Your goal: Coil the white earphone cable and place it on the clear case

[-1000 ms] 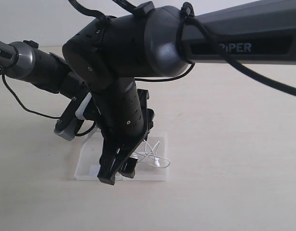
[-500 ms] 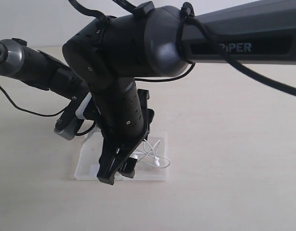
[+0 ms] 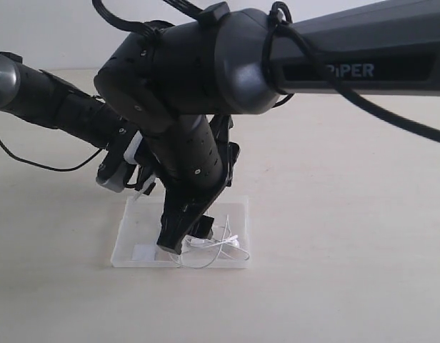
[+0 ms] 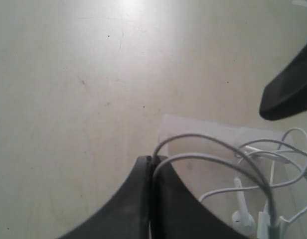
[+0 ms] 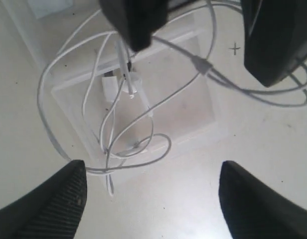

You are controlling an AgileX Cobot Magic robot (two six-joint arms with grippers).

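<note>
Nearest, right arm (image 3: 334, 50): we see it large and dark, reaching in from the worktop's right side and bending down toward the case.
worktop (image 3: 334, 293): we see a pale, matte surface that runs back to its far edge.
clear case (image 3: 133, 227): we find it lying flat and opened out on the worktop, well in from the far edge. Its two halves sit side by side, and a small white patch (image 3: 143, 251) sits in the half on the left arm's side, close to the front rim.
white earphone cable (image 5: 202, 65): we see it bunched in loose loops on the other half of the case. At least one loop spills over the front rim onto the worktop, and an earbud (image 3: 233, 241) lies on the case. Two strands rise from the pile.
right end effector (image 3: 189, 236): it points down over the middle of the case. We see its fingers wide apart and holding nothing, with the cable pile below them.
left end effector (image 4: 152, 160): we see its fingers pressed together, with those two strands of the cable pinched at the tips, just above the case. From outside it is mostly hidden behind the right arm.
left arm (image 3: 56, 107): it slants in from the worktop's left side.
wall (image 3: 48, 28): we see it light and plain behind the far edge.
</note>
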